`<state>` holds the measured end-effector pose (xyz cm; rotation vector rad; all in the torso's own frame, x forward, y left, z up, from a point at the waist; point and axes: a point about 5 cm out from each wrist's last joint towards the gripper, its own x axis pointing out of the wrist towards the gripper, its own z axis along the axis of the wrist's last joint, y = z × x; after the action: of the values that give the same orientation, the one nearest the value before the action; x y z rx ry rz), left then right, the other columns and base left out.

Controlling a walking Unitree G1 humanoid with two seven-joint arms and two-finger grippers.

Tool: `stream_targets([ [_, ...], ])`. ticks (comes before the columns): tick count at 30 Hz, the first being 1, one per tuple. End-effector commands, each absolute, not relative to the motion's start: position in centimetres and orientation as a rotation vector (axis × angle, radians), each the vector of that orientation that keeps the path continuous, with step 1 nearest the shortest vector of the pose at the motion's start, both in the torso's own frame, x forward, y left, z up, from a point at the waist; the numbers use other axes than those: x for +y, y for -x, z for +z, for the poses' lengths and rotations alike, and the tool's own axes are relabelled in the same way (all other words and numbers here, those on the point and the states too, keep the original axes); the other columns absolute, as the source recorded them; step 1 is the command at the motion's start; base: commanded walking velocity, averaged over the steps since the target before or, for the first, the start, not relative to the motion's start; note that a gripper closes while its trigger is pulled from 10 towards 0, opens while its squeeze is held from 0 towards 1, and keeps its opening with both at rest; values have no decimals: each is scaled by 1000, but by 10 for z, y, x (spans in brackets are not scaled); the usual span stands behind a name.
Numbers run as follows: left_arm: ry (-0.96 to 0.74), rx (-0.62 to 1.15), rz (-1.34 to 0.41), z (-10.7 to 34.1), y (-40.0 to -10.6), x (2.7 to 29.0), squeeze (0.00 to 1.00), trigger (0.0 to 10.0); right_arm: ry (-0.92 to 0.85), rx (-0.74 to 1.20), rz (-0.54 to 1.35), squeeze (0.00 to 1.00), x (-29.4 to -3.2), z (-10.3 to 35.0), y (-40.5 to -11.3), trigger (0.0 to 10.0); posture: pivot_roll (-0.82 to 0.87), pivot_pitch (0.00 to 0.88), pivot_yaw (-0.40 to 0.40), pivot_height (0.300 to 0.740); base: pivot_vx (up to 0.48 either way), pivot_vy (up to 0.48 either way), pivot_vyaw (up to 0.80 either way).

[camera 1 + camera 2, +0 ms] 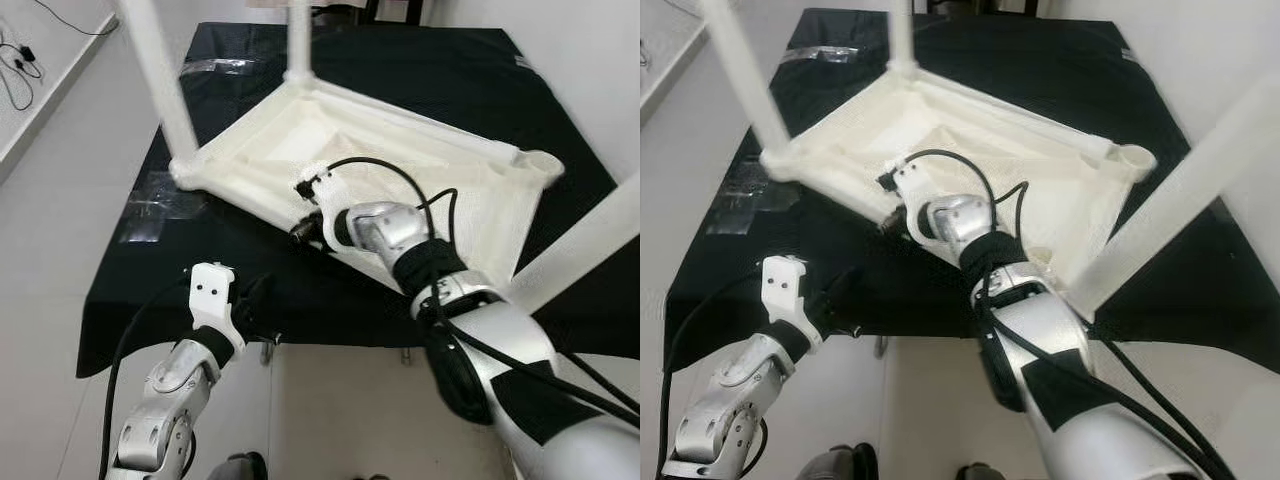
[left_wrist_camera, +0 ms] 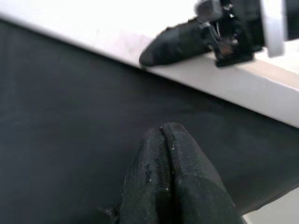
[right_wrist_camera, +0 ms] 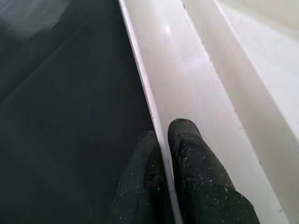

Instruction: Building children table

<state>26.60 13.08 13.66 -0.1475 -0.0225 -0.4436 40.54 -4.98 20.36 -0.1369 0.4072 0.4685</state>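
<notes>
A white children's table top (image 1: 400,170) lies upside down on a black-covered table (image 1: 420,60). White legs stand up from its left corner (image 1: 160,80), far corner (image 1: 298,40) and near corner (image 1: 580,250). The right corner shows an empty round socket (image 1: 543,162). My right gripper (image 3: 161,133) is shut on the thin rim of the table top's near edge (image 3: 140,60), one finger on each side. My left gripper (image 2: 162,135) is shut on nothing, hovering over the black cloth by the table's front edge, a little short of that rim (image 2: 243,79).
Clear tape patches (image 1: 160,205) lie on the cloth at the left. Black cables (image 1: 20,60) trail on the floor at the far left. A pale wall runs along the right side. The near-corner leg slants up close to my right arm (image 1: 500,330).
</notes>
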Motion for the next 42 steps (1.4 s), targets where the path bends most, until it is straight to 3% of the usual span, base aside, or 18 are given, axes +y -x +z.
stream_targets([
  [1,137,-5,-443,133,-265,130,0,10000,55,238,318,0,-59,235,-416,0,30,167,-64,740,0,0,0],
  [2,137,-6,-443,134,-265,130,0,10000,55,212,299,0,-56,238,-416,588,32,169,-65,740,0,0,0],
  [4,137,-6,-444,134,-265,129,0,10000,55,197,292,0,-54,240,-416,588,32,169,-65,740,0,0,0],
  [5,136,-6,-443,134,-265,129,0,10000,4,175,276,0,-44,243,-415,10000,33,170,-65,740,0,0,0],
  [6,136,-6,-443,134,-265,129,0,10000,4,175,276,0,-44,243,-415,10000,33,170,-65,740,0,0,0],
  [7,135,-6,-443,134,-265,129,0,10000,-7,144,285,561,-36,248,-414,10000,35,171,-66,740,0,0,0],
  [8,134,-6,-443,134,-265,129,0,10000,-21,124,301,792,-30,251,-412,10000,36,171,-66,740,0,0,0],
  [9,134,-6,-443,134,-265,129,0,10000,-21,124,301,792,-30,251,-412,10000,36,171,-66,740,0,0,0],
  [10,133,-6,-444,134,-265,129,0,10000,-39,112,331,1000,-22,253,-410,10000,37,172,-67,740,0,0,0],
  [18,136,-6,-442,134,-264,128,0,10000,-107,19,450,1000,9,259,-399,10000,32,176,-69,740,0,0,0],
  [20,137,-7,-441,134,-265,128,0,10000,-132,-15,594,0,11,252,-392,10000,24,175,-70,740,0,0,0],
  [23,137,-8,-441,134,-265,128,0,10000,-124,-32,637,0,8,248,-389,10000,22,175,-69,740,0,0,0],
  [28,136,-14,-414,135,-267,131,0,10000,-111,-14,600,0,-19,225,-389,10000,14,173,-67,740,0,0,0],
  [30,134,-23,-339,135,-272,142,0,10000,-123,-2,546,0,-46,206,-385,10000,7,171,-63,740,0,0,0],
  [34,129,-31,-271,136,-276,152,0,10000,-142,-14,520,0,-65,193,-376,10000,5,172,-61,740,0,0,0],
  [36,114,-33,-227,136,-277,159,0,10000,-216,-51,661,0,-80,187,-351,10000,5,171,-56,740,0,0,0],
  [39,112,-33,-223,136,-277,159,0,10000,-225,-55,697,0,-82,186,-345,10000,5,171,-56,740,0,0,0],
  [42,107,-31,-206,136,-278,164,0,10000,-228,-105,852,0,-96,186,-321,10000,0,170,-48,740,0,0,0],
])
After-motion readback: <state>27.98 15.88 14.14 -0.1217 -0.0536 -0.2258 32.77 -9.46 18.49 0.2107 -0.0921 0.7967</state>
